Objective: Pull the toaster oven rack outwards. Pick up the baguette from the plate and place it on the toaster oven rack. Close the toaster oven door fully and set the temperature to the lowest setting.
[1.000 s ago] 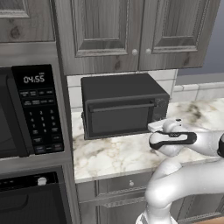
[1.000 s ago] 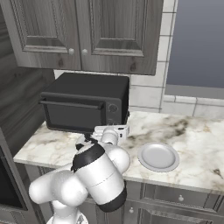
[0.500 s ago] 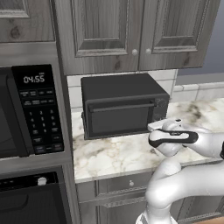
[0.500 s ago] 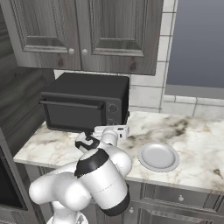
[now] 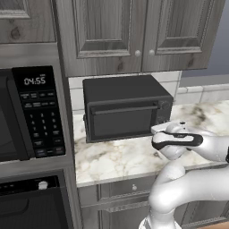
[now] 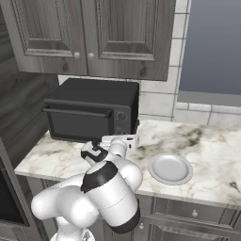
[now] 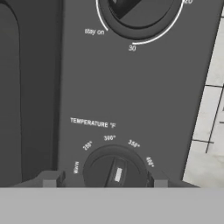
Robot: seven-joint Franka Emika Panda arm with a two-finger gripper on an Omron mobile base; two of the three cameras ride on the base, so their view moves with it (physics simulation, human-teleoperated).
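The black toaster oven (image 5: 123, 107) (image 6: 89, 110) stands on the marble counter with its door (image 5: 123, 121) (image 6: 79, 124) closed. My gripper (image 7: 105, 180) (image 6: 126, 137) is pressed up to the control strip at the oven's right end. In the hand view the temperature dial (image 7: 114, 170) sits between my two fingertips (image 7: 50, 178), which flank it with small gaps, so the gripper is open. A second larger dial (image 7: 138, 13) is above it. The white plate (image 6: 170, 168) lies bare on the counter to the right. The rack and the baguette are hidden.
A built-in microwave (image 5: 27, 116) with keypad and clock stands left of the counter, an oven below it. Wall cabinets (image 6: 94, 37) hang above the toaster oven. A tiled wall (image 7: 210, 109) shows right of the control strip.
My wrist and forearm have rolled a little in place at the control strip. The toaster oven, its door and the plate have not moved.
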